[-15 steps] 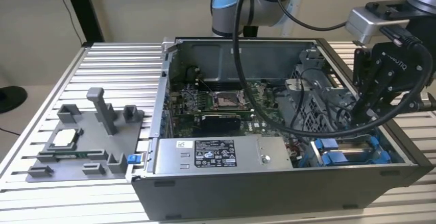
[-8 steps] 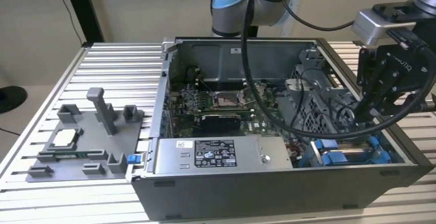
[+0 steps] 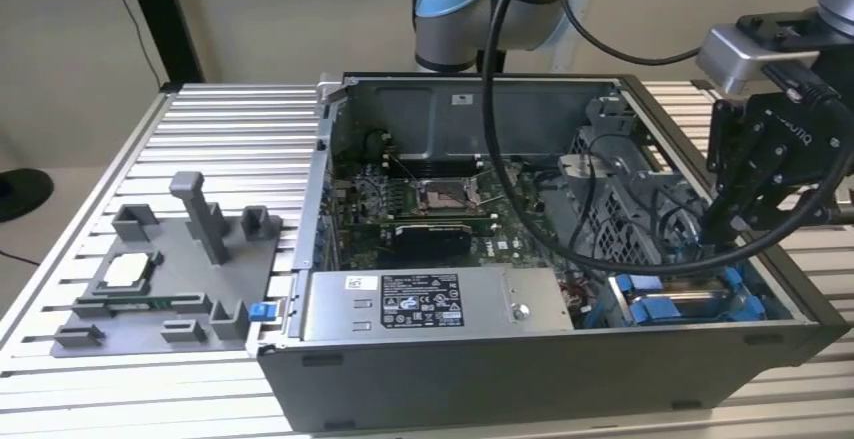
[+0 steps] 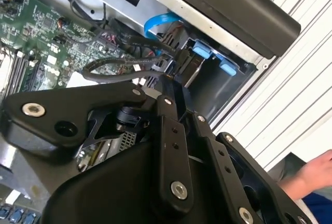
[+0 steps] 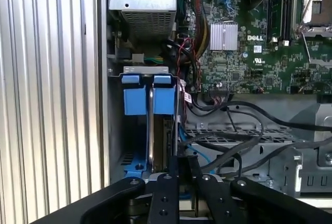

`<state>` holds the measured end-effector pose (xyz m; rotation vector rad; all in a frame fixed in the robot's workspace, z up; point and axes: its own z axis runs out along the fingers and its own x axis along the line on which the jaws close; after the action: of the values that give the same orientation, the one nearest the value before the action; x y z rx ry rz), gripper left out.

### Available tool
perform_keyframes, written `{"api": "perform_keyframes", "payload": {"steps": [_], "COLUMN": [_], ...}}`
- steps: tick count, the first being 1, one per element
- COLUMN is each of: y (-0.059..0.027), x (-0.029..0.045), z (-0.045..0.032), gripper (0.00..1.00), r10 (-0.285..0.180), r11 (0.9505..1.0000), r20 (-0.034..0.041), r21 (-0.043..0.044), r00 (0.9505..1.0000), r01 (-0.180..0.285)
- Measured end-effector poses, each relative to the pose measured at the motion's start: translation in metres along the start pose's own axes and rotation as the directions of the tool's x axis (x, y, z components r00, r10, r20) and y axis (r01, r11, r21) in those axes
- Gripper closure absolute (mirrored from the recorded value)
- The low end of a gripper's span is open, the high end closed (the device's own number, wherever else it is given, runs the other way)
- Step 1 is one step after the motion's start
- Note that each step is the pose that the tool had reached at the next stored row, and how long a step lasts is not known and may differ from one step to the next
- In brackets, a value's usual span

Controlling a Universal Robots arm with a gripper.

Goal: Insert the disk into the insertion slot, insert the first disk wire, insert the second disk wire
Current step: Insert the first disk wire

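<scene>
Evidently seated: the disk [image 5: 150,136] stands on edge inside the insertion slot [image 5: 145,70], with its blue carrier tabs at the slot mouth. In the exterior view this is the near corner of the case [image 3: 534,379], on the exterior view's right, just past the power-supply box [image 3: 427,304]. Whether the carrier is fully latched, cannot tell.

The gripper [image 3: 718,241] reaches down into that corner, close against the disk's edge. The fingers [image 5: 165,182] are drawn narrow, nearly together. The linkage hides whether a wire plug is pinched between them.

Around it:
- Black wires [image 5: 233,110] loop just beside the slot, across the perforated cage [image 5: 233,137].
- A blue wire [image 4: 155,23] curls close by the carrier tabs.
- The motherboard [image 5: 249,53] lies farther in.
- The case sits on a slatted desk [image 3: 227,129].
- A person's hand [image 4: 316,169] rests near the case's outer wall.

Risks, as judged:
- Snagging. The black loops lie very near the fingers, so a sideways shift could hook one and drag it, or tug a plug already in the board.
- Skewed plugging. The disk's sockets sit low in a narrow bay, hidden behind the fingers. A tilted or offset plug could jam, seat halfway or bend contacts.
- Shoving the disk. If the carrier is not latched, pressure on its edge could slide it in the rails.
- The hand. It is close enough that an outward swing of the arm could strike it.
</scene>
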<state>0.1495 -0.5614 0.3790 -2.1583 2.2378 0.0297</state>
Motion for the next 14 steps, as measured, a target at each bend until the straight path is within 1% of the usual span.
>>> {"api": "perform_keyframes", "payload": {"steps": [2, 8, 11, 14], "y": [0.0000, -0.0003, -0.0005, -0.0015], "x": [0.0003, 0.0017, 0.0024, 0.0042], "z": [0.0025, 0.0084, 0.0098, 0.0100], "gripper": [1.00, 1.00, 1.00, 1.00], "r10": [0.014, 0.032, 0.038, 0.042], "r11": [0.9999, 0.9995, 0.9993, 0.9991], "r20": [0.0008, 0.0059, 0.0133, 0.0149], "r21": [0.0004, -0.0010, -0.0016, -0.0021], "r00": [0.9999, 0.9995, 0.9992, 0.9990], "r01": [-0.014, -0.032, -0.038, -0.042]}}
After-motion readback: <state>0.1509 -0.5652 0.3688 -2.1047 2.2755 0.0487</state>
